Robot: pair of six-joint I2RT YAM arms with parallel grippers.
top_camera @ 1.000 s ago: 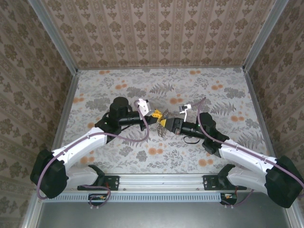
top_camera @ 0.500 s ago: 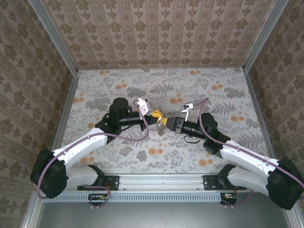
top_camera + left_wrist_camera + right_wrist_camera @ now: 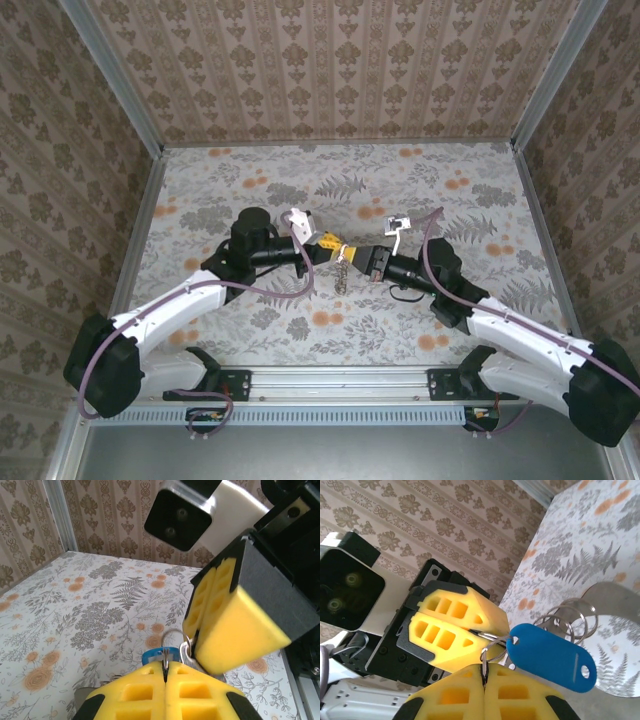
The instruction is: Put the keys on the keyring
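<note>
Over the middle of the table (image 3: 250, 320), the left gripper (image 3: 472, 630) and right gripper (image 3: 483, 670) are both pinched shut on one thin wire loop (image 3: 492, 641). The keys (image 3: 552, 655) hang at 6 o'clock from the right gripper. The keyring (image 3: 615, 597) dangles just past them. They look joined, I think, but I cannot tell for sure. Letting go is left.

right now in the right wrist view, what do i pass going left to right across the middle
black and white camera box on the other wrist → yellow foam fingers of the left gripper, shut on a thin wire ring → bright blue plastic key tag
</note>
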